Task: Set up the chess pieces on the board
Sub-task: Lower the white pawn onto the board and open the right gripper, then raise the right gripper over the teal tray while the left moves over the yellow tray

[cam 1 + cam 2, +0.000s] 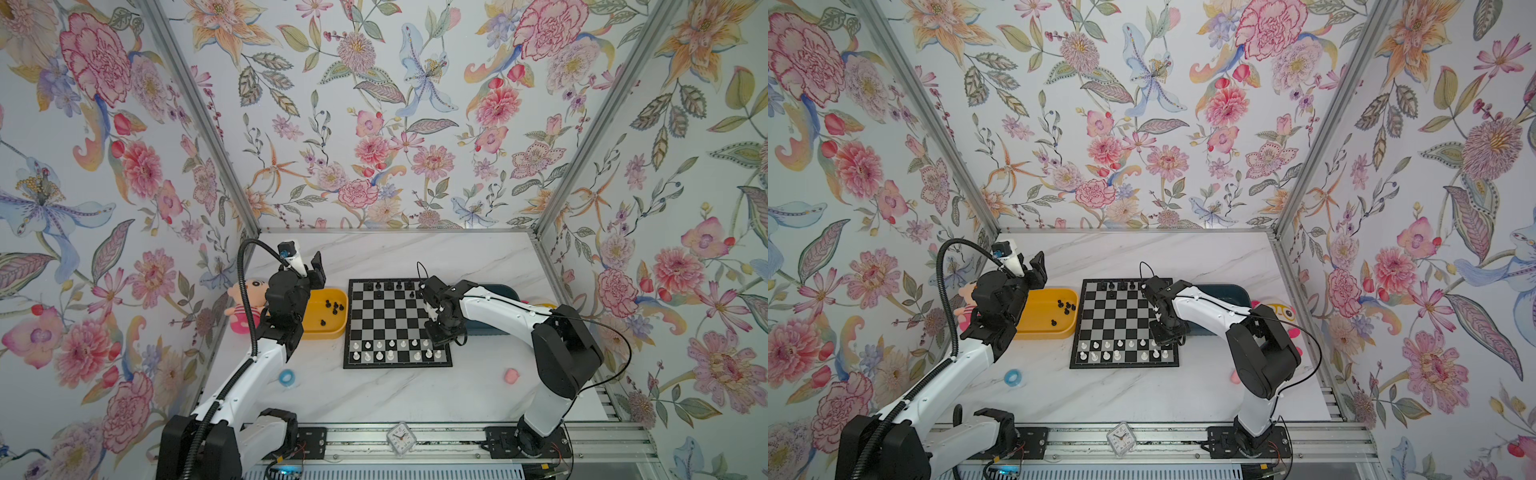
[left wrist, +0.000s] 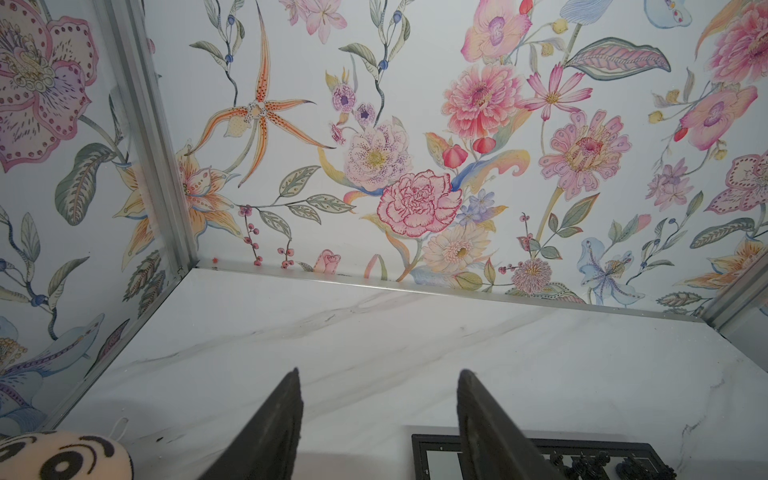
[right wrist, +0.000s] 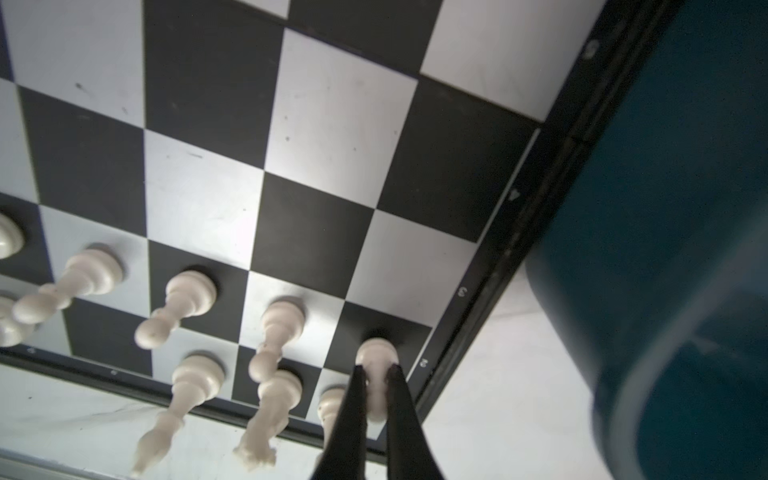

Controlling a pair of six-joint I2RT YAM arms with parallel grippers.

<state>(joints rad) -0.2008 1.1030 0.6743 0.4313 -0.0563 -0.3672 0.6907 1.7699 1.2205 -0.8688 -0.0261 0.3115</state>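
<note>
The right gripper (image 3: 376, 371), two slim black fingers, was clamped on a small white plastic pawn (image 3: 375, 352), pinching its upper part from both sides. The pawn stood with its base on a black square of the flat black-and-silver checkered chessboard (image 1: 397, 365). It was in the second row from the near edge, in the column against the board's right border. Other white chessmen (image 1: 390, 351) stood in the two near rows beside it, and black chessmen (image 1: 388, 286) lined the far row. A dark blue plastic tray (image 3: 685, 208) lay just past the right border. The left gripper (image 2: 379, 372) hung with its jaws apart and nothing between them, above the white marbled table (image 2: 374, 332). It was behind a yellow oblong tray (image 1: 328, 332) holding loose black pieces (image 1: 334, 307).
</note>
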